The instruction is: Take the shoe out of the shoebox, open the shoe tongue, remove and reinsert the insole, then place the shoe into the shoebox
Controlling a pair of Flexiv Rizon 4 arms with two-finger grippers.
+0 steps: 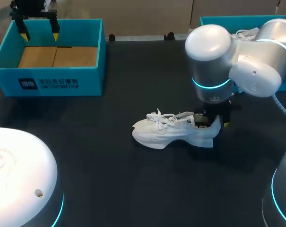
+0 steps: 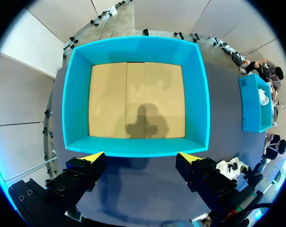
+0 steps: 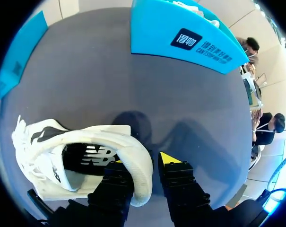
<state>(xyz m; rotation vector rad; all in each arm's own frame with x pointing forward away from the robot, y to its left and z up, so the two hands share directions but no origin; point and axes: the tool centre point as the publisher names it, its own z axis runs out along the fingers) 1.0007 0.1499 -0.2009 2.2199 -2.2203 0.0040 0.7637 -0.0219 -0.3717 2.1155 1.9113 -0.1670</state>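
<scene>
Wide dark tabletop, and at its far left corner sits the blue shoebox, nothing in it but its cardboard floor. The white shoe is out, standing on its sole mid-table, toe toward the box. The right end effector is letting go of the heel collar, one finger inside the shoe and one outside. The left end effector hangs over the shoebox, fingers spread wide and empty.

So it looks like tongue time. The right should finish letting go of that heel and lift off it. The left needs to cross over, come down past the laces, catch the tongue by its top edge and draw it toward the toe, baring the dark insole.
</scene>
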